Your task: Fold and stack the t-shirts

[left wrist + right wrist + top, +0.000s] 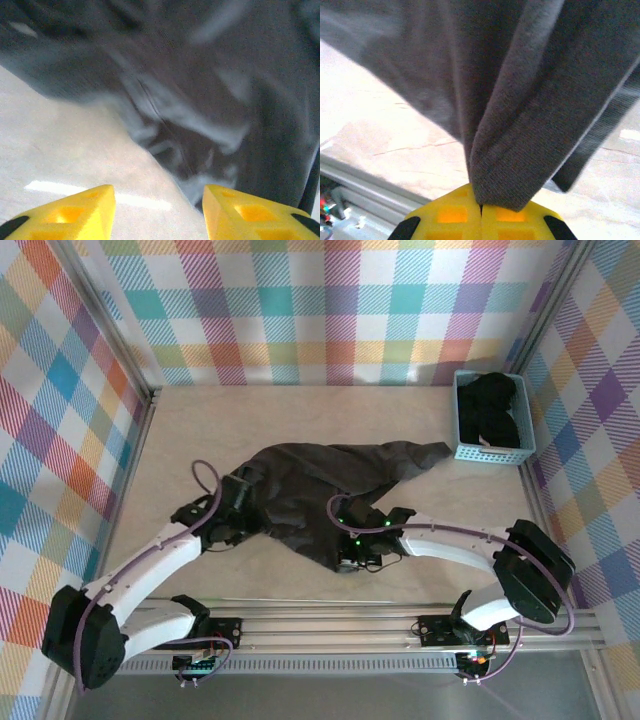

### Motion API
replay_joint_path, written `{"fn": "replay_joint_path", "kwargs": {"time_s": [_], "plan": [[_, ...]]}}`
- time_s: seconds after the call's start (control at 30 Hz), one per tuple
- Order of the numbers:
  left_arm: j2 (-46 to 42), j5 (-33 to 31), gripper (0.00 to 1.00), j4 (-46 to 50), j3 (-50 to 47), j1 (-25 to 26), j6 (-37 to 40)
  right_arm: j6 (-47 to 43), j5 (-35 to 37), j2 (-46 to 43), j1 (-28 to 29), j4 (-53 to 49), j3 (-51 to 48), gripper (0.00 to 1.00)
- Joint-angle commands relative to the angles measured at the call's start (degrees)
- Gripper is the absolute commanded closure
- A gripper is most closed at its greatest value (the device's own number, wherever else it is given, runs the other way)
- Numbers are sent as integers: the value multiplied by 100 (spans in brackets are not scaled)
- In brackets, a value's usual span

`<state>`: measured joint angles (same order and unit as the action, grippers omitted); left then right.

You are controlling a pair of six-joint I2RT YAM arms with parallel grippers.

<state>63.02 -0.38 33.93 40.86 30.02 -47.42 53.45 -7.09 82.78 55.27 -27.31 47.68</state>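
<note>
Right pincer (481, 211) is being clamped on the charcoal t-shirt (320, 480); left pincer (156, 200) is being held wide at its nine o'clock edge.

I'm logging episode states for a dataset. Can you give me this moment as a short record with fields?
garment in work: dark t-shirt, crumpled and unfolded on the table
left gripper: open, at the shirt's left edge, holding nothing
right gripper: shut on a fold at the shirt's near edge
basket: light blue, far right corner, holds more dark garments
progress: shirt not yet folded
</note>
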Motion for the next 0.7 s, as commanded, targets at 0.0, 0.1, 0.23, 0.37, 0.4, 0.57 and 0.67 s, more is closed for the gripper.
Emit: {"fn": "replay_joint_path", "kwargs": {"time_s": [0.0,0.1,0.23,0.37,0.4,0.57,0.67], "plan": [[297,-139,45,-219,-319,462,-957,-198,-182,53,49,-213,223,100],[719,-158,43,-769,-285,588,-1242,-121,-106,-47,48,-234,31,100],[1479,-133,45,-1024,36,642,-1477,-11,30,-272,43,-238,-217,100],[2159,-99,49,-881,330,844,-1809,68,76,-367,44,-213,-385,100],[2241,-101,49,-913,338,880,-1875,76,76,-377,43,-196,-412,100],[2205,-269,50,-1027,363,944,-2150,72,34,-362,38,-137,-512,100],[2076,-420,51,-825,476,1006,-2236,63,15,-346,46,-119,-545,100]]}}
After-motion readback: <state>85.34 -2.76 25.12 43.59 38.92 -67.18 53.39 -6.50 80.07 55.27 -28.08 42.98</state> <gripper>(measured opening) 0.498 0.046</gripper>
